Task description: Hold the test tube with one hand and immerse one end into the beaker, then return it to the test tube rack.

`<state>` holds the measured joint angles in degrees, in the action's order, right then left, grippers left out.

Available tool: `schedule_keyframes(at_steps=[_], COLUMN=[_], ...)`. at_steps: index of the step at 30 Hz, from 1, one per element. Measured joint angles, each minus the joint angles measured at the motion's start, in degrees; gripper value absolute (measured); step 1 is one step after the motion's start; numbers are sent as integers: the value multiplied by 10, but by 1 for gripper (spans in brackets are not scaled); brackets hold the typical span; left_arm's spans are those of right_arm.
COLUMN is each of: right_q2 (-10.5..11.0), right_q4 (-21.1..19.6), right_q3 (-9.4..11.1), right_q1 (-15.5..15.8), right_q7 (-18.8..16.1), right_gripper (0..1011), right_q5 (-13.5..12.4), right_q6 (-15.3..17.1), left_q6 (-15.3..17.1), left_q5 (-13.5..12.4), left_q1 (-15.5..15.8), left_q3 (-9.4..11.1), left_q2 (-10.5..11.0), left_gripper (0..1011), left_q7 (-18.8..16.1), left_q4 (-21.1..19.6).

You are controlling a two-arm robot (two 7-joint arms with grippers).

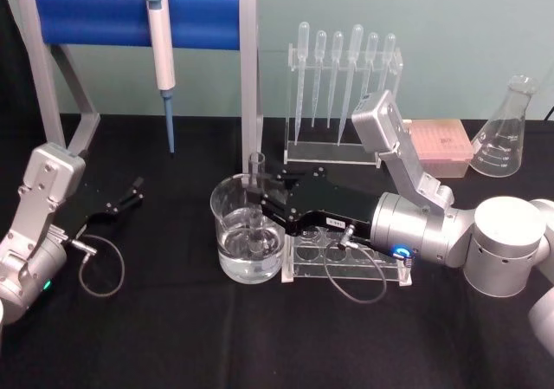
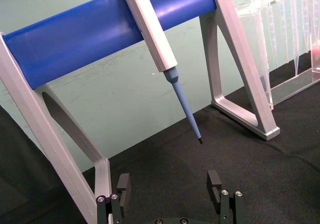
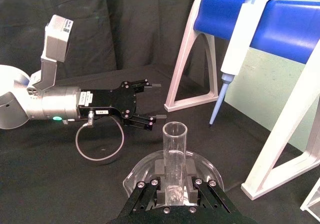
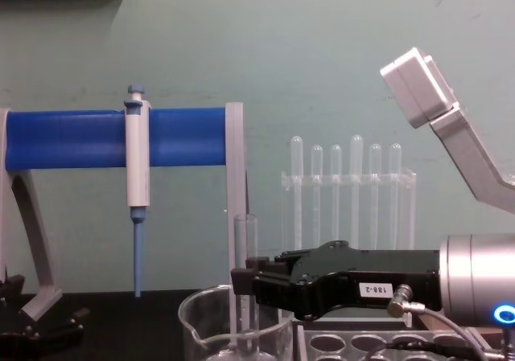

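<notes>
Clear glass test tube (image 1: pixel 256 171), likely light, slick and brittle: we clamp it mid-length in our black right gripper (image 1: pixel 260 201); left gripper (image 3: pixel 157 102) parked, spread.

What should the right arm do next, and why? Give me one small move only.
Probably lift straight up. The right gripper is shut on the test tube, which stands upright in the beaker with its lower end seemingly in the water, so the dip looks done; the rack waits just beside it. The left gripper sits open, parked at left.
</notes>
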<state>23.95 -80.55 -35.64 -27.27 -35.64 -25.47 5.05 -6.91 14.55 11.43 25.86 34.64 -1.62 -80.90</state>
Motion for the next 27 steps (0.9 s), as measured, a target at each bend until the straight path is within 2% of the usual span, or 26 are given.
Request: schedule_keyframes(at_steps=[27], right_q2=[0], right_q4=[0], right_q3=[-1], right_q1=[-1], right_q7=[0], right_gripper=[238], right_q5=[-1], right_q6=[0], left_q6=[0], left_q5=[0], left_q1=[0], left_q3=[0], left_q2=[0], left_gripper=[1000], left_q7=[0], left_q4=[0])
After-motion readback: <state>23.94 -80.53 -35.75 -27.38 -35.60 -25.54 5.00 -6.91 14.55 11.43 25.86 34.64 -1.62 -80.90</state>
